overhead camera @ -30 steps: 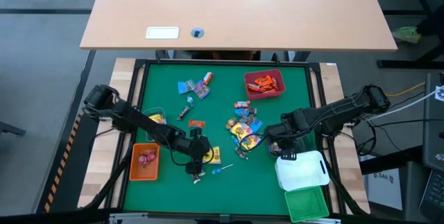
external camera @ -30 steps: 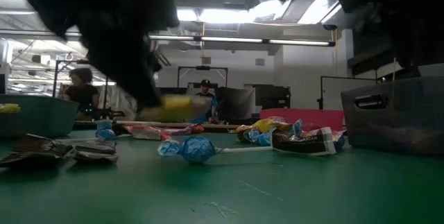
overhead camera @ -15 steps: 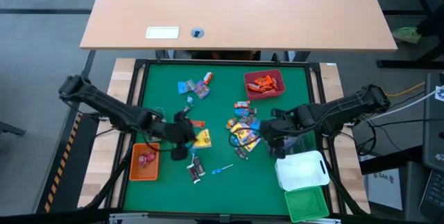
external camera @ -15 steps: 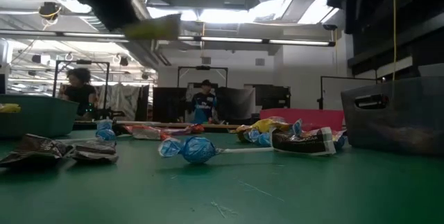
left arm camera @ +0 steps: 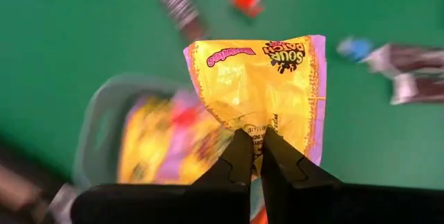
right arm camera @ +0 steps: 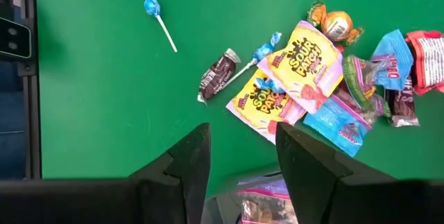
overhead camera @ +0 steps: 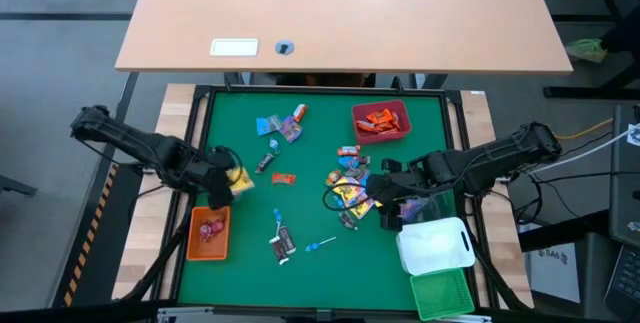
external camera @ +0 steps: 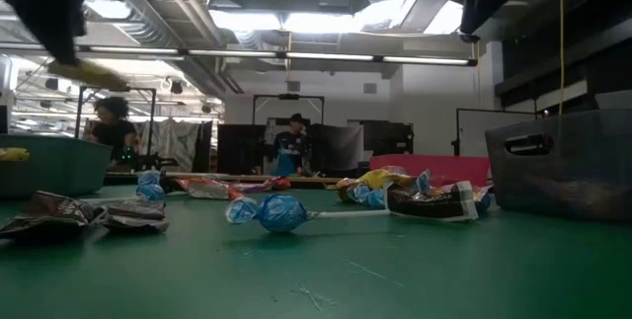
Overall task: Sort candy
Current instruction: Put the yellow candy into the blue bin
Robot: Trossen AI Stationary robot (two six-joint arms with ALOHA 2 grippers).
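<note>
Left gripper [overhead camera: 229, 185] has swung from table centre to the left edge, clamped on a yellow candy bag [left arm camera: 260, 89] over the clear bin [left arm camera: 104, 123]; right gripper [overhead camera: 372, 195] open above the remaining candy pile [overhead camera: 350, 188]; much left unsorted.

- Your left end effector [left arm camera: 253, 148] pinches a yellow candy packet [left arm camera: 253, 85] by its lower edge, fingers closed.
- Below it sits a clear bin [left arm camera: 104, 113] holding more yellow packets.
- Other wrapped candy [left arm camera: 409, 71] lies scattered on the green bench [left arm camera: 83, 37].
</note>
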